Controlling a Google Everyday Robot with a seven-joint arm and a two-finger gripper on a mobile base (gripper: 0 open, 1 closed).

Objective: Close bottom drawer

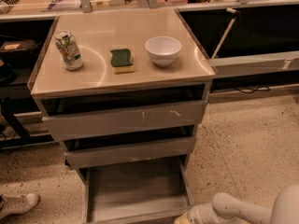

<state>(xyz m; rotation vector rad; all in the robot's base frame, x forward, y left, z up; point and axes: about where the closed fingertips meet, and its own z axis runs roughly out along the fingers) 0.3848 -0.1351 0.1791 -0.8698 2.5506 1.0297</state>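
The bottom drawer (135, 190) of the grey cabinet stands pulled far out toward me, its shallow empty box open to view and its front edge at the bottom of the frame. Above it the middle drawer front (131, 152) and the wide top drawer front (126, 119) with white scratch marks are each pulled out a little. My white arm (243, 209) comes in at the lower right. The gripper (184, 220) sits at the bottom edge, right by the bottom drawer's front right corner, mostly cut off.
On the cabinet top (93, 73) stand a drink can (68, 50), a green and yellow sponge (122, 60) and a white bowl (163, 50). A shoe (16, 204) shows at lower left. Speckled floor (247, 148) lies to the right. Dark shelving flanks the cabinet.
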